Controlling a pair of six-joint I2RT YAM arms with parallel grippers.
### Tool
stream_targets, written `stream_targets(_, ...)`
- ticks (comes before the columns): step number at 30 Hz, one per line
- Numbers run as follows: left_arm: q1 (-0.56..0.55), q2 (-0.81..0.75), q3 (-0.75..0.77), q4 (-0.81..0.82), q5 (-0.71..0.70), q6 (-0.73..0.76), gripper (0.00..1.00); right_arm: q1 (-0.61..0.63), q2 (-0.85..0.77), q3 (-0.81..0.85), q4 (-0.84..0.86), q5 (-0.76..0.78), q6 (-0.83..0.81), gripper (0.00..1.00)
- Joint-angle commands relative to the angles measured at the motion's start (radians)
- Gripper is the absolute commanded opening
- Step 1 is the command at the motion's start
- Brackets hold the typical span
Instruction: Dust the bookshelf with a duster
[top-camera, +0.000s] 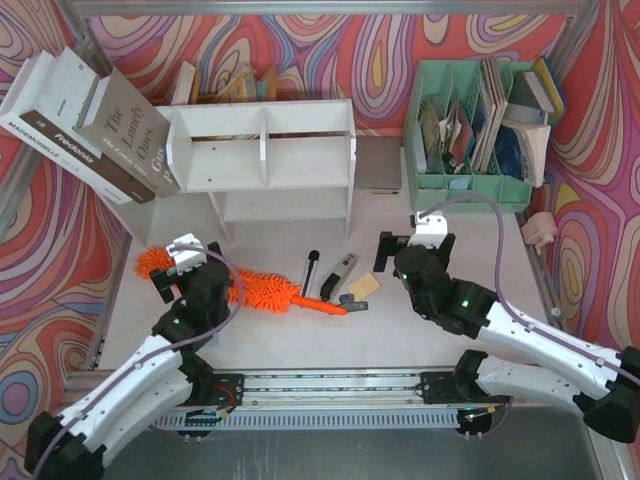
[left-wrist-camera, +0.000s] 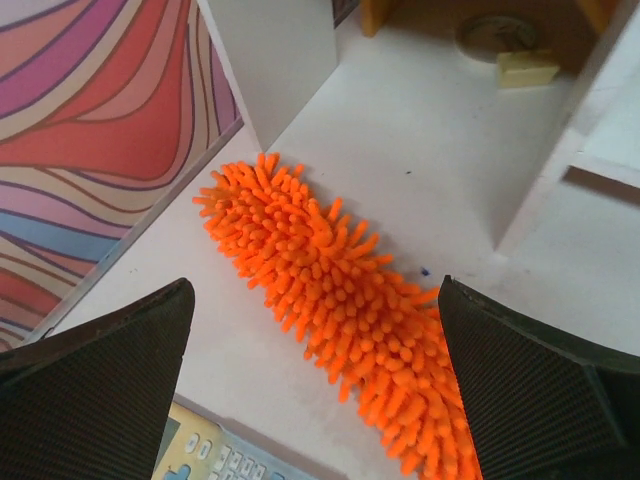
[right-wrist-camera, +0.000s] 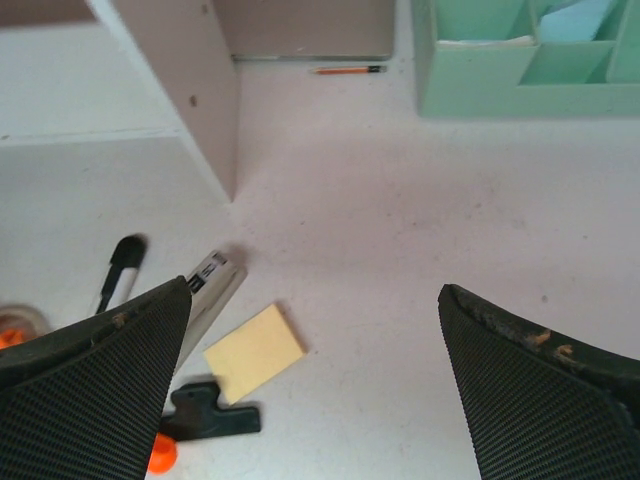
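Two claws are both spread wide apart and hold nothing. The left gripper (left-wrist-camera: 315, 300) hangs right over the fluffy end of the duster (left-wrist-camera: 340, 300). The duster lies flat on the table (top-camera: 400, 335), in front of the bookshelf (top-camera: 262, 150), near its left leg. The right gripper (right-wrist-camera: 315, 290) hangs over bare table. Close by it lie a yellow pad (right-wrist-camera: 254, 352), a black marker (right-wrist-camera: 122, 265) and a black clip (right-wrist-camera: 210, 415). Big books (top-camera: 90, 130) lean left of the shelf. A green organizer (top-camera: 470, 185) stands to its right.
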Motion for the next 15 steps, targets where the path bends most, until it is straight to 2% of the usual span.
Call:
stream_targets(1,0.150,0.076,-0.056,0.209,0.178,0.103,0.98,-0.072,0.001,-0.003,0.068,0.028,-0.056,0.99)
stream_targets(5,0.293,0.187,-0.127,0.442,0.277,0.112,0.98,-0.181,0.029,-0.041,0.155,0.020,-0.153,0.99)
stream_targets(6,0.319,0.229,-0.148,0.544,0.303,0.126,0.98,-0.226,0.043,-0.046,0.168,0.007,-0.159,0.99)
stream_targets(13,0.390,0.582,-0.260,1.145,0.381,0.257,0.98,-0.438,0.199,-0.085,0.290,-0.093,-0.203,0.99)
stream_targets(15,0.425,0.659,-0.257,1.241,0.427,0.261,0.98,-0.476,0.250,-0.110,0.358,-0.098,-0.225,0.99)
